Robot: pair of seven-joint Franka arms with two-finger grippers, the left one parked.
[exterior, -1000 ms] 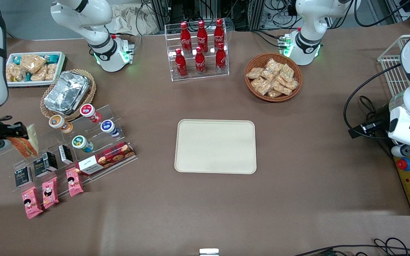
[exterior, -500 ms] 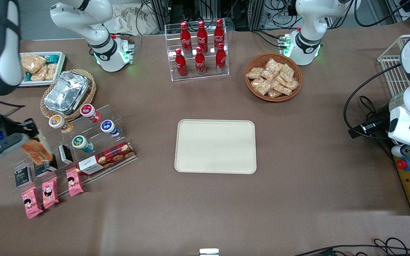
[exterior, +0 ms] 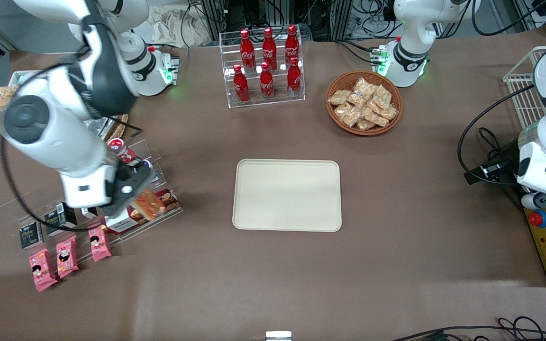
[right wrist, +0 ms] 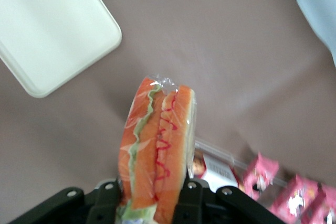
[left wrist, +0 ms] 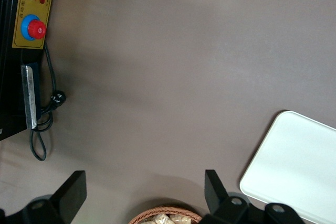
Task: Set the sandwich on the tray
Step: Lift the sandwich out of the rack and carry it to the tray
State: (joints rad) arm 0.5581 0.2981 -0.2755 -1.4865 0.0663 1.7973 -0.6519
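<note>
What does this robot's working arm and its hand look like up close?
The arm is glossy white with rounded segments, dark grey-black joint bands and a round dark cap, trailed by a thin black cable. Its hand, above the clear snack shelf, is black, with two stubby black fingers.

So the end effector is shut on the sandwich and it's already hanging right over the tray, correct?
Not quite. The end effector is shut on the sandwich, but it is not over the tray yet. In the front view it hangs over the clear snack shelf, above the cookie box, toward the working arm's end of the table, with bare table between it and the tray.
</note>
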